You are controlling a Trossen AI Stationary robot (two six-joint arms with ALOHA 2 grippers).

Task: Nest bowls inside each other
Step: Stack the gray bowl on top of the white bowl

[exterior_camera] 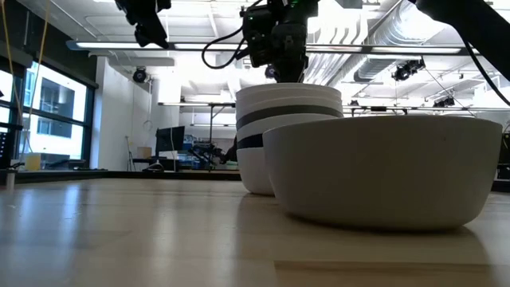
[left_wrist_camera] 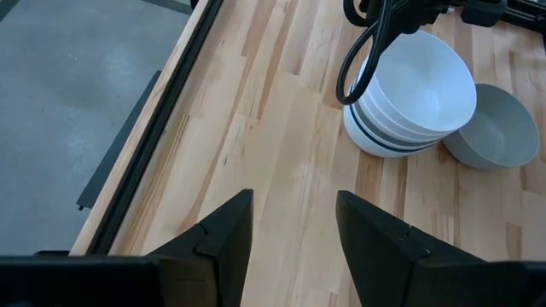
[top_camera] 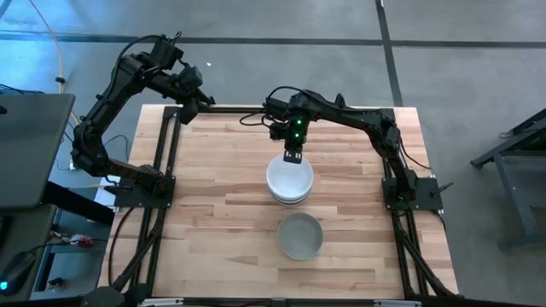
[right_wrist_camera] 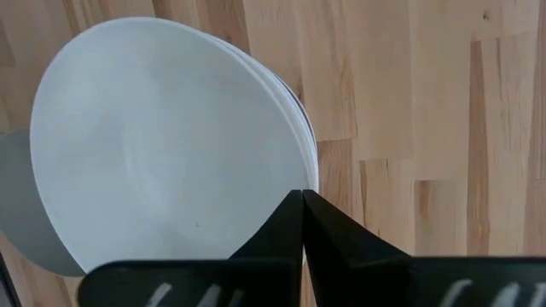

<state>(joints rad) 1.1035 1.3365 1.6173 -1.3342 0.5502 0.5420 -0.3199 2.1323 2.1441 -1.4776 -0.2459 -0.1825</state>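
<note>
A stack of nested bowls [top_camera: 289, 181] stands at the table's middle. Its top bowl [right_wrist_camera: 162, 136] is white, and a dark band [exterior_camera: 287, 116] of another bowl shows between the white rims. A single grey bowl [top_camera: 300, 236] rests on its base right next to the stack, on its near side. My right gripper [right_wrist_camera: 301, 200] is shut and points down over the far rim of the stack's top bowl [exterior_camera: 287, 86]. My left gripper [left_wrist_camera: 294, 222] is open and raised above the table's far left corner [top_camera: 200, 101], away from the bowls. My right gripper's shut fingertips [right_wrist_camera: 299, 205] stand right at the far rim [right_wrist_camera: 309, 175] of the top white bowl, coming from above. Whether they touch the rim, I cannot tell. The bowl sits nested in the stack.
Bare wooden tabletop [top_camera: 213, 196] lies to the left and right of the bowls. A black frame rail [left_wrist_camera: 162, 145] runs along the table's left edge. The right arm's cable [left_wrist_camera: 358, 60] hangs over the stack's far side.
</note>
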